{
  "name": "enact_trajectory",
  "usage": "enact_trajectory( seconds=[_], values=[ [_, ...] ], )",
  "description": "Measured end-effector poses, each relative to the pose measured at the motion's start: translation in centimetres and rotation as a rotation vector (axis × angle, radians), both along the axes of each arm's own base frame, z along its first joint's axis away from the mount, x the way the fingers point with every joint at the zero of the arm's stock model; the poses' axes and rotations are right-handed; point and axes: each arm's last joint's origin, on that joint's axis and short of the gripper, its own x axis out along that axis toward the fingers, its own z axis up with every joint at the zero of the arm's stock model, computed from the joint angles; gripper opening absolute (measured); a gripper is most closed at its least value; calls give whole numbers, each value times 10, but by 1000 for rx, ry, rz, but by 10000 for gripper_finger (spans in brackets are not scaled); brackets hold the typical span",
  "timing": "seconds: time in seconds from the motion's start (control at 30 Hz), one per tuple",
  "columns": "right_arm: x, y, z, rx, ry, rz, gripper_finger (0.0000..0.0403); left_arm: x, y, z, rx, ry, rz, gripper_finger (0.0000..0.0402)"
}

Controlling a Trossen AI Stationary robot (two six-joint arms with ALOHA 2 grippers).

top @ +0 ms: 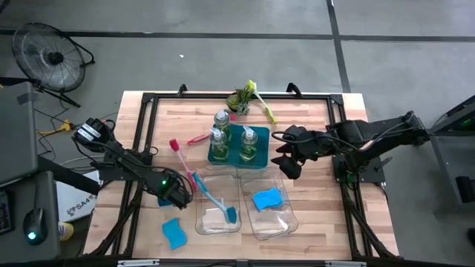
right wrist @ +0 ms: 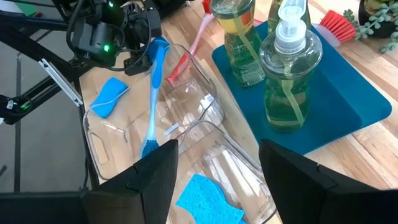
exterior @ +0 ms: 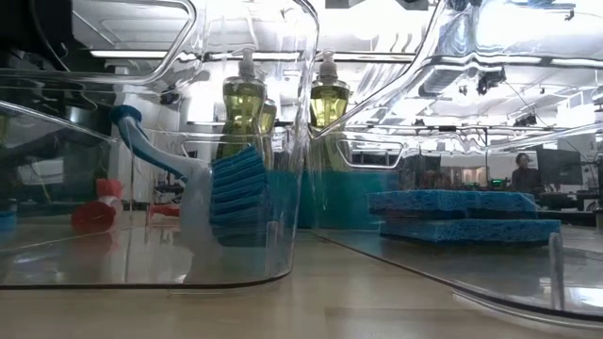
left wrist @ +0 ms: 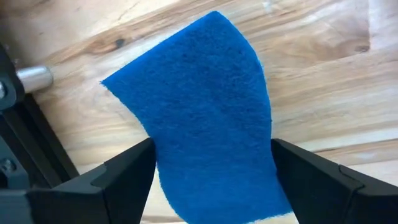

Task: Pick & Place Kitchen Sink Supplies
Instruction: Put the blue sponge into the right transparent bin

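My left gripper is at the table's left, beside the left clear bin, open around a blue sponge. My right gripper hangs open to the right of the teal tray, above the right bin's far end, touching nothing. A second blue sponge lies flat on the wood near the front edge. A third lies in the right bin. A blue brush leans in the left bin, head down. Three soap bottles stand on the tray. Two red-pink brushes lie left of the tray. A yellow-green brush lies by the plant. My left gripper has the blue sponge between its two open fingers, which sit on its two opposite side edges. They come from above, pointing down at the wood. The sponge bows between them and its free end reaches past the fingertips. I cannot tell whether it touches the table.
Two clear bins sit side by side at the table's near middle. The teal tray lies just beyond them. A small potted plant stands at the far edge. Black frame rails run along the table's left and right sides.
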Motion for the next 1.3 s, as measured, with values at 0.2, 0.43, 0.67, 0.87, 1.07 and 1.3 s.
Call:
enact_trajectory(
  seconds=[0.2,0.43,0.67,0.87,1.07,1.3],
  values=[
    [0,0,0,0,3,-3,220,1,-1,-1,-7,-24,-24,258],
    [0,0,0,0,4,-4,220,2,-1,-2,-13,-36,-39,196],
    [0,0,0,5,5,-4,220,3,-1,-2,-19,-41,-76,148],
    [0,0,0,8,7,2,220,2,-1,2,-38,-62,-152,88],
    [0,0,0,4,7,5,220,-8,6,13,-40,-45,-238,33],
    [-1,0,-1,2,15,5,220,-13,10,34,-91,-150,-403,31]
  ],
)
